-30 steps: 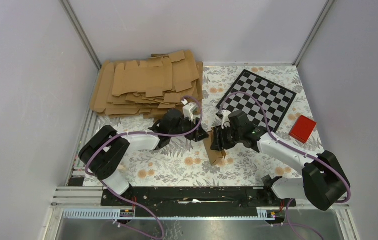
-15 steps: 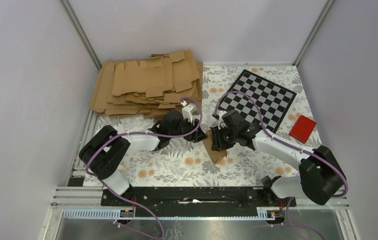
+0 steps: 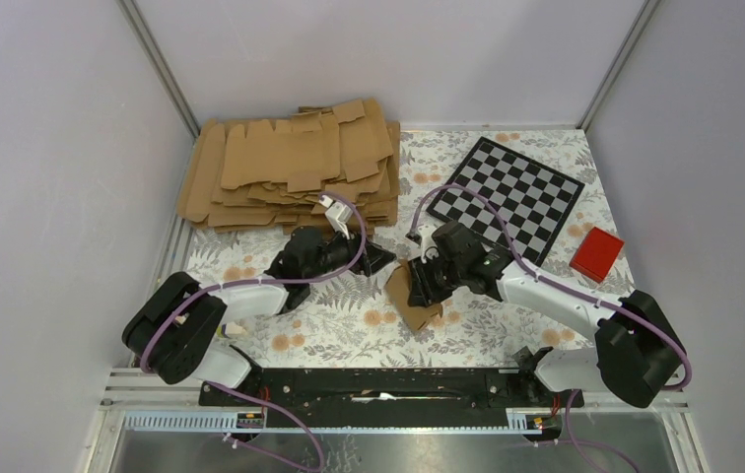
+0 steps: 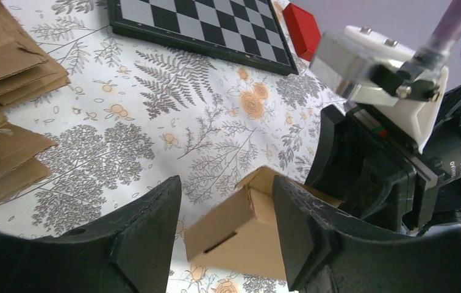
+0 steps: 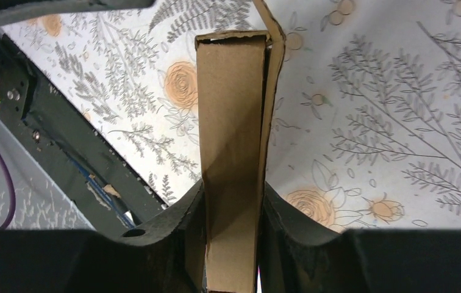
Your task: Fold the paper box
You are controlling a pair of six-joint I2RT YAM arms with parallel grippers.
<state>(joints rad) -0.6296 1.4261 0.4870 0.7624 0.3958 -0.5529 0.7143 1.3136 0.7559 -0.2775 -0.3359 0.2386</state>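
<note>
The paper box (image 3: 409,297) is a small brown folded carton, tilted just above the flowered cloth in the middle of the table. My right gripper (image 3: 427,280) is shut on it. In the right wrist view the box (image 5: 232,122) runs as a narrow upright strip pinched between the black fingers (image 5: 182,223), with a loose flap along its right edge. My left gripper (image 3: 375,258) stands open a short way left of the box, touching nothing. In the left wrist view the box (image 4: 246,229) shows beyond the spread fingers (image 4: 149,232), with a slot in its near face.
A big pile of flat cardboard blanks (image 3: 290,168) fills the back left. A chessboard (image 3: 508,193) lies at the back right, with a small red block (image 3: 596,253) beside it near the right edge. The black base rail (image 3: 378,384) runs along the near edge.
My left arm has drawn back to the left, away from the box, and its jaws have spread wider. The right gripper has shifted the box slightly left and squeezed it tighter.
</note>
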